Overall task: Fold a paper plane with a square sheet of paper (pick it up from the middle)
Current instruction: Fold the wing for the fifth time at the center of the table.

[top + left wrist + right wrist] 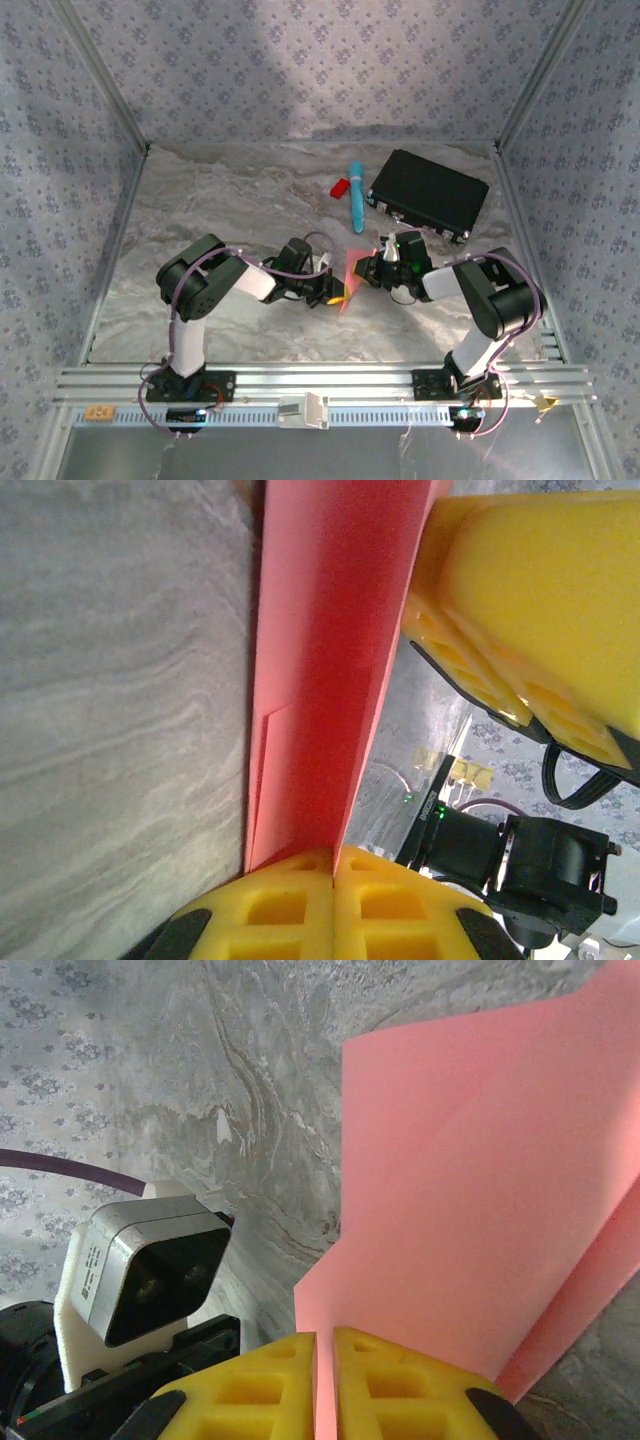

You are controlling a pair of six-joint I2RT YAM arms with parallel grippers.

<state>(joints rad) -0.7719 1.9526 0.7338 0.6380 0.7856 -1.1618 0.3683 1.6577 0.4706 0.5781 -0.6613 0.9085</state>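
**The left claw pinches the folded paper at mid-surface**

The left claw (333, 868) is clamped on one end of the pink-red paper (320, 680), its yellow pads meeting with the sheet between them. The right claw (324, 1350) is partly open around the paper, which rises from its pads as a creased, folded sheet. From above, the two claws face each other with the paper standing between them over the grey marbled surface (220, 210). Farther back lie a black case (428, 195), a blue pen (356, 195) and a small red piece (339, 187). Patterned fabric walls (300, 70) enclose the space.
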